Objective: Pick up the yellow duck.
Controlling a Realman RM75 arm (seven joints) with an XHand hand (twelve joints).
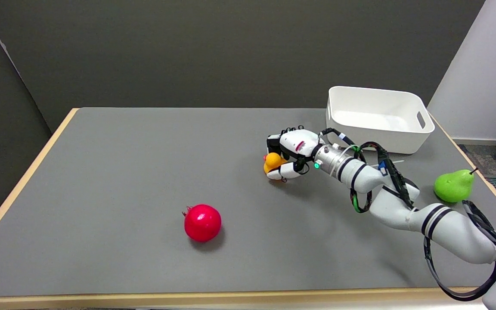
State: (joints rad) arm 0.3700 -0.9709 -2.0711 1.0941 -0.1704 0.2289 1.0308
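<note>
Nearest, left of centre, sits a red pomegranate (202,222). Farther right, the right hand (292,154) has its fingers curled around the yellow duck (273,162) mid-table. Far right stands a white bin (377,118); nearer, a green pear (453,185).

- The right arm (403,206) is glossy white, built of rounded segments.
- Narrow black bands ring the joints, in pairs near the wrist and again near the elbow.
- A silver metal cuff (332,158) sits at the wrist, with a small green light glowing on it.
- Black cables (392,172) run along the outside of the arm; one hangs in a wide loop at the lower segment.
- A green cable loops beside the forearm, and a blue tag shows nearby.
- The robot hand (293,155) has a white shell with black fingers and a small red marking on its back.
</note>
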